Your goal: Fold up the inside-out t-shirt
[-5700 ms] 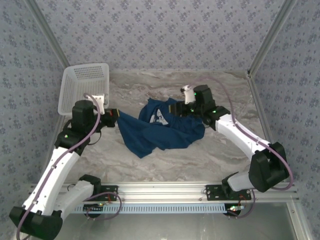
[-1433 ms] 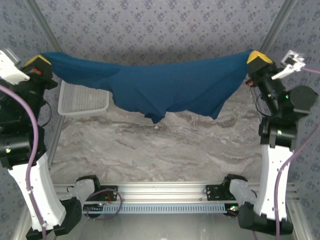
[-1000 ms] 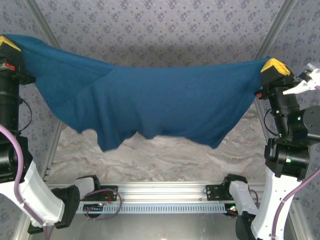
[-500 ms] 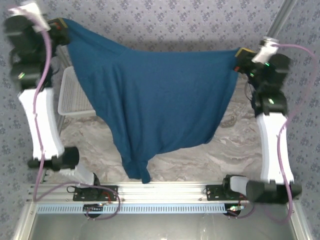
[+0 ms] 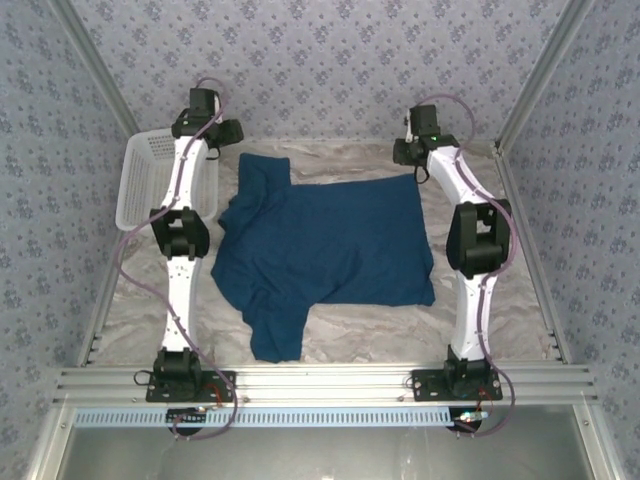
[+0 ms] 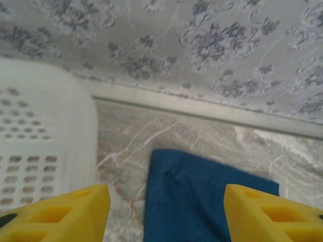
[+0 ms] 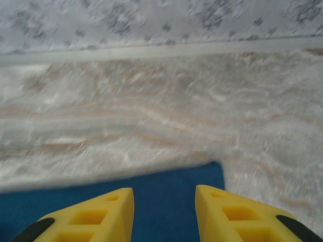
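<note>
The dark navy t-shirt (image 5: 330, 245) lies spread flat on the marble table, with one sleeve trailing toward the near edge. My left gripper (image 5: 231, 134) hovers over the shirt's far left corner (image 6: 202, 194). Its yellow fingers (image 6: 75, 214) stand wide open on either side of the cloth, holding nothing. My right gripper (image 5: 409, 152) is at the far right corner (image 7: 166, 184). It is also open, and its yellow fingers (image 7: 237, 217) straddle the cloth edge without pinching it.
A white lattice basket (image 5: 150, 180) stands at the far left, close beside the left arm, and its rim (image 6: 45, 126) shows in the left wrist view. Patterned walls enclose the table (image 5: 429, 327) on three sides. An aluminium rail (image 5: 320, 385) runs along the near edge.
Half a second ago both grippers held the shirt stretched high in the air. Now the shirt lies flat on the table, both arms reach far back, and both grippers have let go.
</note>
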Robot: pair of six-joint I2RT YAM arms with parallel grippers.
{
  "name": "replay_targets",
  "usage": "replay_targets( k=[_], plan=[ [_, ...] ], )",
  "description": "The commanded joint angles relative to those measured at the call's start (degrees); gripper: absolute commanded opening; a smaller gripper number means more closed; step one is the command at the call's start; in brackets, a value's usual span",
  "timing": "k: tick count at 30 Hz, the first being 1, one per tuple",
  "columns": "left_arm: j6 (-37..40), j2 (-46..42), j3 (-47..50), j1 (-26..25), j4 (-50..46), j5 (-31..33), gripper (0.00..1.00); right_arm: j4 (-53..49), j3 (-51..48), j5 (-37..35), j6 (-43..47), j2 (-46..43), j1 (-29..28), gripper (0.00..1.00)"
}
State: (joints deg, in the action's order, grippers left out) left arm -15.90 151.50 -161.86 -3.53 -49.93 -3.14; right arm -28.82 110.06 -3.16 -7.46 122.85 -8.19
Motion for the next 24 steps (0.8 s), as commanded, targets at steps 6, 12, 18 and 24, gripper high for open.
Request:
replay_targets(
  k=[6,12,18,24],
  plan=[
    [0.5,-33.0,29.3,-7.4,4.1,1.2,0.62,-0.4,-40.8,1.6,-8.2,-30.8,-1.4,0.48],
    [-6.3,-53.7,69.2,-14.1,19.8,-2.0,0.62,-10.5,-59.5,-3.9,-17.1,-44.5,-5.7,0.48],
    [-15.0,-69.2,101.5,-22.6,28.9,-4.3,0.63,-13.1,-68.6,-6.7,-23.7,-50.1,-9.2,0.48],
    [-20.5,-74.5,115.0,-31.5,28.0,-5.0,0.65,-9.9,-72.2,-7.8,-27.2,-48.7,-11.1,0.41]
  ],
)
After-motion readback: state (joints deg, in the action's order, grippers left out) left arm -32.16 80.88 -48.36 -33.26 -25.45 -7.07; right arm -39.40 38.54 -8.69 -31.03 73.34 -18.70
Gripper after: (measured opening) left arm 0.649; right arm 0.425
